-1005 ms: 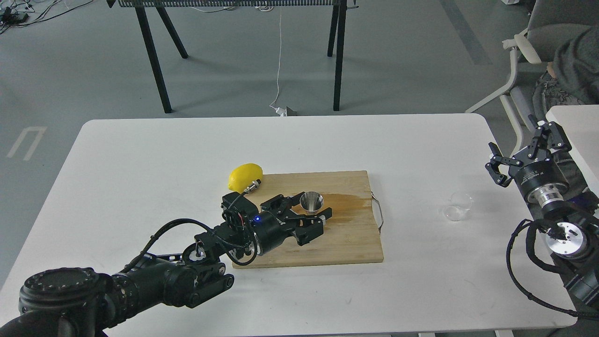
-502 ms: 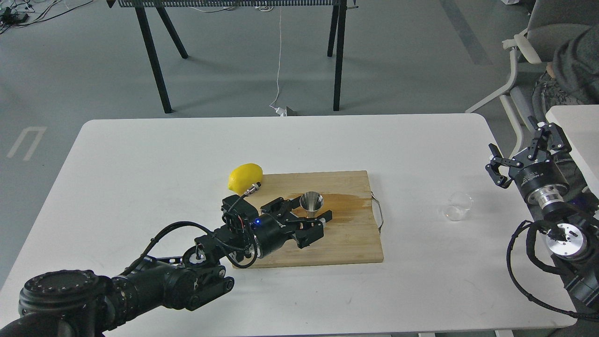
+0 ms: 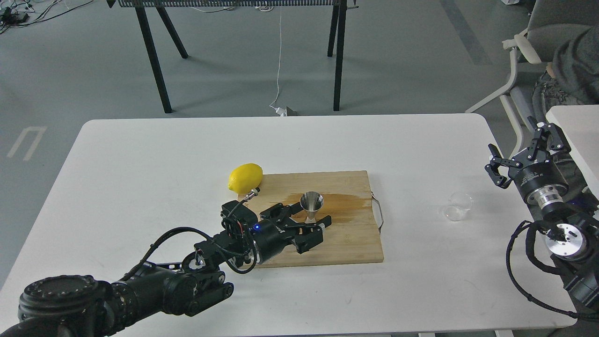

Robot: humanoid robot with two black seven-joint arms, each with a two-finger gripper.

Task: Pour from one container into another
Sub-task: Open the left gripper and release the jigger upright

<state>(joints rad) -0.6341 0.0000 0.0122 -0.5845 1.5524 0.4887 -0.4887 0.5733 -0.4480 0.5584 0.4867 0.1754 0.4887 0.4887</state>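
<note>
Bracketing the steel jigger (image 3: 311, 206) with the open left gripper (image 3: 306, 223), probably to steady it for pouring.
It stands upright mid-board on the cutting board (image 3: 346, 243); the glass cup (image 3: 457, 206) waits near the table's (image 3: 140, 154) right edge, beside the open, empty right gripper (image 3: 519, 152).

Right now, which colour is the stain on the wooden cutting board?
Darker brown, a wet-looking streak across the pale wooden cutting board behind the steel jigger; seen in the head view.
</note>
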